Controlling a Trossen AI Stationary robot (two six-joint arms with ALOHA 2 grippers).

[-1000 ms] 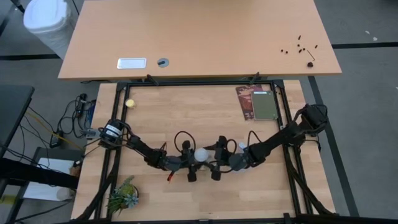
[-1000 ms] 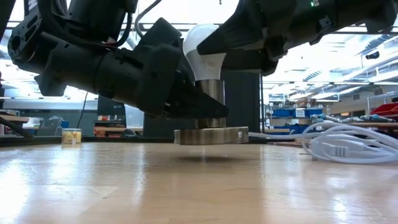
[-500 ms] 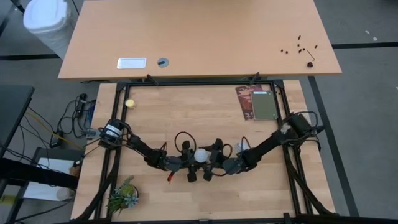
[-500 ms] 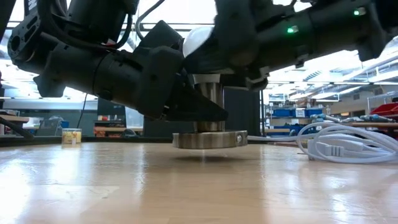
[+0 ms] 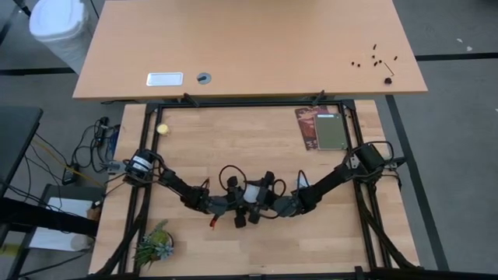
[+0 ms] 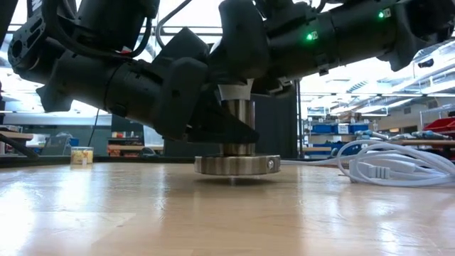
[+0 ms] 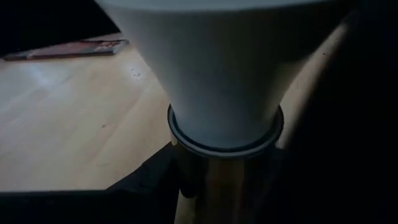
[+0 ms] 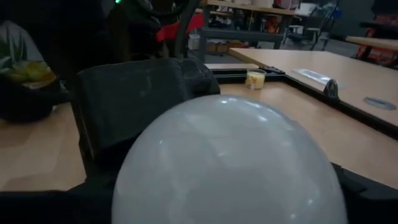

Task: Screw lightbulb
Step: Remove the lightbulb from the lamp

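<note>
Both end effectors meet mid-table: left (image 5: 240, 204) clamps the socket (image 6: 237, 164), right (image 5: 264, 197) grips the lightbulb (image 5: 250, 195).

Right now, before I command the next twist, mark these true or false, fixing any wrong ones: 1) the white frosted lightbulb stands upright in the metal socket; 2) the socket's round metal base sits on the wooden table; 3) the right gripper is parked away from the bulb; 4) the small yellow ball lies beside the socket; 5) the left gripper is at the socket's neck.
1) True: the white frosted lightbulb stands upright in the metal socket.
2) True: the round metal base rests on the wooden table.
3) False: the right gripper is at the bulb's dome.
4) False: the small yellow ball lies far off, near the table's far left corner.
5) True: the left gripper is at the neck.
</note>
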